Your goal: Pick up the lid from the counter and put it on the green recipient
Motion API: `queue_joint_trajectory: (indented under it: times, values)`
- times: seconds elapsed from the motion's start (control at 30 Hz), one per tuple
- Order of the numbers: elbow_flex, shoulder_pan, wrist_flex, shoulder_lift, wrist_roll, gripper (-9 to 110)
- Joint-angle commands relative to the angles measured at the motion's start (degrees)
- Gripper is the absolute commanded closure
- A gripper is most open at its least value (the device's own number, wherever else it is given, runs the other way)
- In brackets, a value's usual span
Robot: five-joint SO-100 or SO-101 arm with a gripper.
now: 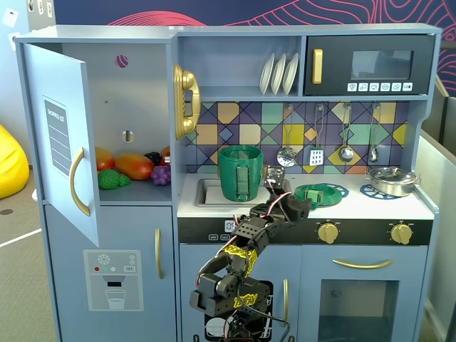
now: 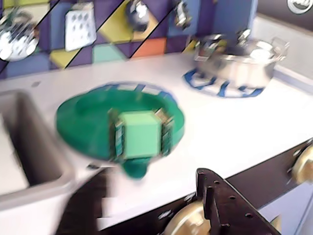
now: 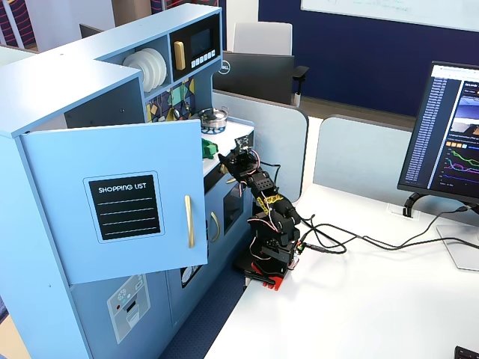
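The flat round dark-green plastic lid (image 1: 318, 194) lies at centre right of a fixed view on the white bench (image 1: 427, 209), over a blue spoked burner ring; in the wrist view it fills the centre, its raised square handle up. The black gripper (image 1: 299, 207) sits just below and left of it; whether it is wide or narrow I cannot tell. The tall dark-green plastic pot (image 1: 240, 172) stands in the sink at centre; a shallow silver metal pot (image 1: 391, 179) sits at right; hanging utensils (image 1: 346, 152) line the tiled wall behind.

Lid (image 2: 98, 122): smooth green plastic, slight sheen. Green recipient (image 1: 240, 173): ribbed plastic, matt. Silver pot (image 1: 391, 180): shiny polished metal. Worktop (image 1: 370, 206): smooth white, matt. Pincer (image 1: 291, 208): dull black plastic.
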Motion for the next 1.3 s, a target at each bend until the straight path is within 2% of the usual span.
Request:
queue_joint_trajectory:
  times: [0.0, 0.1, 0.2, 0.53, 0.97, 1.27]
  values:
    - [-0.18, 2.37, -4.66, -1.14, 1.41, 60]
    - [0.09, 3.16, -6.5, -2.46, 2.64, 51]
    - [-0.79, 3.25, -8.79, -5.1, 3.52, 48]
    - [-5.8, 2.29, -12.83, -15.64, 4.22, 49]
    - [-21.09, 1.58, -14.33, -33.4, 3.78, 50]
    - [-25.31, 0.53, -14.68, -39.02, 3.25, 55]
